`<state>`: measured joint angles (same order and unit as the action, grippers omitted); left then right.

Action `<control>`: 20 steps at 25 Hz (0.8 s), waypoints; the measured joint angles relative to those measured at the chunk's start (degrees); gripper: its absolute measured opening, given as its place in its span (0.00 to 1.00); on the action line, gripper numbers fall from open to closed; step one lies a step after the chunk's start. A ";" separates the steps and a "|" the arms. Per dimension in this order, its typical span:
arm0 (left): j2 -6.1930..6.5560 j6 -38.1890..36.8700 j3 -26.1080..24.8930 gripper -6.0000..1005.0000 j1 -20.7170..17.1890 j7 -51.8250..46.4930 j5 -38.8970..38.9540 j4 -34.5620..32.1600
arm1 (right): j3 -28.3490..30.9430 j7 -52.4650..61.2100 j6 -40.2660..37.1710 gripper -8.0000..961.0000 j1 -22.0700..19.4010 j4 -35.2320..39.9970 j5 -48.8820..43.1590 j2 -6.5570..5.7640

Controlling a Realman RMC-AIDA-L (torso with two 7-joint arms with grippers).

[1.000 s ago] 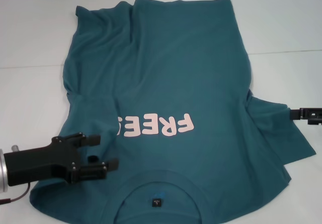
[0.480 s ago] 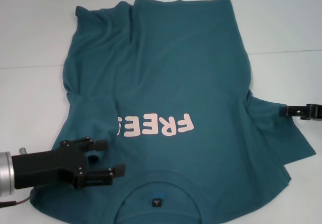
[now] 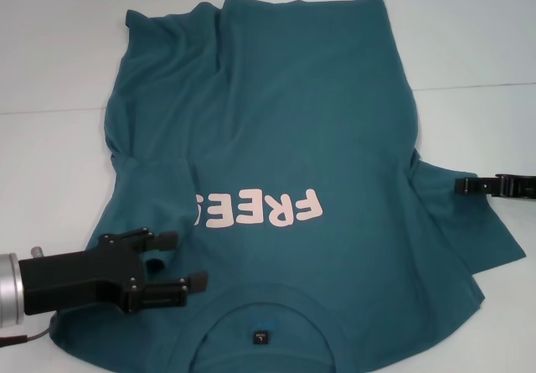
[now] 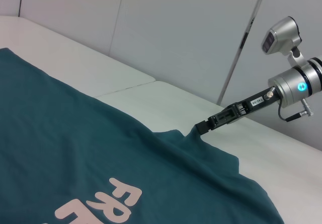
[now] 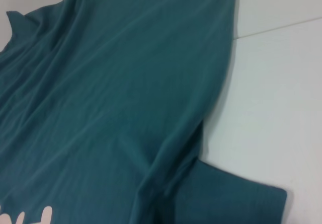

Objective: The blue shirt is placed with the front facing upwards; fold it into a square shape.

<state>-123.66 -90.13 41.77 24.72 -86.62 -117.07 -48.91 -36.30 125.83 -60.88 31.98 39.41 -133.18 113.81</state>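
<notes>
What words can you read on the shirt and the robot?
"FREE" in pale pink on the chest of the blue shirt, upside down in the head view; its left end is hidden under a fold.
Small black neck label: too small to read.
White sticker on the right gripper: too small to read.

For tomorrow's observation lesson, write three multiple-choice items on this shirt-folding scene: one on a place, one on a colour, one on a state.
1. Where is the left gripper?
A. over the shirt's left shoulder, beside the collar
B. at the far hem
C. off the table

2. What colour is the "FREE" print on the blue shirt?
A. white
B. pale pink
C. yellow

3. How are the left gripper's jaws?
A. shut on cloth
B. open
C. hidden

Answers: 1 A, the head view shows it there. 2 B, the letters show pink. 3 B, a gap shows between the fingers.
</notes>
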 joint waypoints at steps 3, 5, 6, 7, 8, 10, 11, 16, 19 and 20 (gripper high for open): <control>0.00 0.09 -0.10 0.90 0.05 -0.02 0.01 0.04 | 0.00 -0.22 0.77 0.90 0.38 -0.09 -0.04 0.52; 0.00 0.11 -0.11 0.90 0.09 -0.03 0.04 0.04 | 0.00 -0.30 0.85 0.90 0.60 -0.17 -0.08 0.79; 0.00 0.13 -0.11 0.90 0.11 -0.03 0.05 0.05 | 0.00 -0.33 0.85 0.90 0.70 -0.19 -0.09 0.90; 0.00 0.20 -0.11 0.90 0.16 -0.03 0.05 0.05 | 0.00 -0.33 0.87 0.90 0.78 -0.21 -0.08 0.95; 0.00 0.29 -0.10 0.90 0.21 -0.04 0.06 0.05 | 0.02 -0.33 0.88 0.89 0.81 -0.23 -0.05 0.99; 0.00 0.43 -0.09 0.90 0.25 -0.04 0.07 0.05 | 0.17 -0.33 0.90 0.87 0.90 -0.53 0.05 1.01; 0.00 0.48 -0.09 0.90 0.25 -0.04 0.08 0.05 | 0.28 -0.32 0.92 0.86 0.99 -0.95 0.11 1.00; 0.00 0.58 -0.17 0.90 0.25 -0.05 0.07 0.04 | 0.41 -0.05 0.96 0.81 1.17 -1.59 0.26 0.75; 0.00 0.63 -0.21 0.90 0.24 -0.05 0.05 0.04 | 0.47 0.13 1.03 0.74 1.24 -1.61 0.34 0.74; 0.00 0.67 -0.22 0.90 0.22 -0.04 0.05 0.04 | 0.49 0.21 1.05 0.69 1.26 -1.61 0.37 0.73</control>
<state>-123.66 -89.46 41.55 24.93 -86.66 -117.02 -48.86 -35.81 126.04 -59.83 33.24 37.79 -132.81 114.53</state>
